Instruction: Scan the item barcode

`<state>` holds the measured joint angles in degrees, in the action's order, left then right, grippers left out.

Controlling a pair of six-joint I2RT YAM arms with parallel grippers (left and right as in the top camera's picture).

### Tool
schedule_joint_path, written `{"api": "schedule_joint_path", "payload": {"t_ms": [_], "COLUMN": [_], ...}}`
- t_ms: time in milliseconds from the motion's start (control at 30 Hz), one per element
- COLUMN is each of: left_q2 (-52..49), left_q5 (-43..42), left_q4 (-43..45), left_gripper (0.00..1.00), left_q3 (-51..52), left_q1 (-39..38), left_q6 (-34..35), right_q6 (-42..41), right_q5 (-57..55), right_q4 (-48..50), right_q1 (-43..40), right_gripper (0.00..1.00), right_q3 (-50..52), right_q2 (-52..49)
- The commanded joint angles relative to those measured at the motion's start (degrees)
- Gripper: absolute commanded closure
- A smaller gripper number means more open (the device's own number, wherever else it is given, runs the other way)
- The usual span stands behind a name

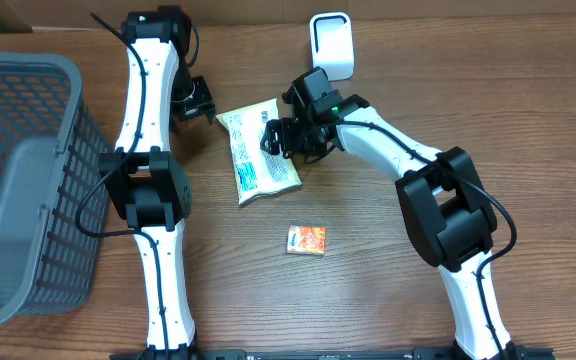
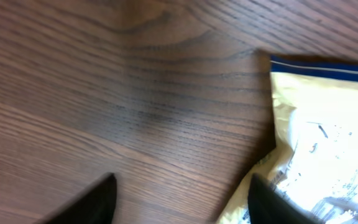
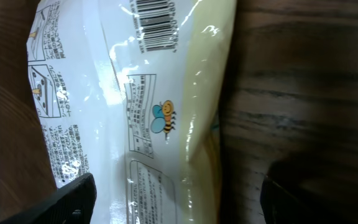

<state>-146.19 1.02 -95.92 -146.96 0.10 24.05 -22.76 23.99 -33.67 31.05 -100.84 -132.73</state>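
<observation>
Closest to the lens on the wrist cam is the right gripper [image 3: 185, 199], jaws wide apart and straddling the snack packet [image 3: 135, 124], not pinching it as far as I can see. The left gripper [image 2: 179, 205] is apart too, with bare wood between the jaws and one finger right at the packet's sealed edge.

The packet lies flat around the middle of the desk [image 1: 368, 290], a bit toward the far edge, between the two grippers. Its barcode [image 3: 157, 22] faces up near one end.

My guess on handling: light, soft and crinkly, with glossy film that's probably slippery and will buckle if squeezed mid-body. I'd grab a sealed end or a long side edge away from the barcode, so the code stays flat and uncovered.

The desk is dark wood grain and looks smooth, so the packet may slide rather than lift. A white scanner [image 1: 331, 42] (I think that's what it is) sits at the far edge, a grey basket [image 1: 18, 180] is at the left edge, and a small orange sachet [image 1: 307, 240] lies nearer the front. Can't see any of the room past the desk
</observation>
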Motion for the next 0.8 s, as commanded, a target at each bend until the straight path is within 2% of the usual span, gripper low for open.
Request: {"api": "schedule_joint_path", "payload": {"t_ms": [0,33,100,400,667,767], "left_q2": [-0.1,-0.1,-0.1,-0.1,-0.1,-0.1], "left_q5": [-0.9,-1.7,-3.5,-14.1,-13.8,-12.1], "left_q4": [1.2,1.7,3.5,12.6,15.0,15.2], "left_gripper": [0.74,0.84,0.96,0.96,0.95,0.95], "left_q3": [4.5,6.0,9.5,19.0,19.4,19.4], "left_q1": [-0.3,-0.4,-0.7,-4.1,-7.0,-7.5], "left_q6": [-0.3,-0.3,-0.3,-4.8,-2.2,-2.2], "right_q6": [-1.5,-1.5,-1.6,-1.5,-1.5,-1.5], "right_q5": [-0.8,-0.8,-0.8,2.1,6.0,8.9], "right_q4": [0.7,0.9,1.2,1.3,0.2,0.1], "right_q1": [1.7,1.8,1.8,1.2,0.5,-0.9], "right_gripper": [0.15,0.15,0.15,0.15,0.16,0.30], "right_q3": [1.6,1.6,1.6,1.5,1.5,1.5], "right_q2": [-2.4,-2.4,-2.4,-2.4,-2.4,-2.4]}}
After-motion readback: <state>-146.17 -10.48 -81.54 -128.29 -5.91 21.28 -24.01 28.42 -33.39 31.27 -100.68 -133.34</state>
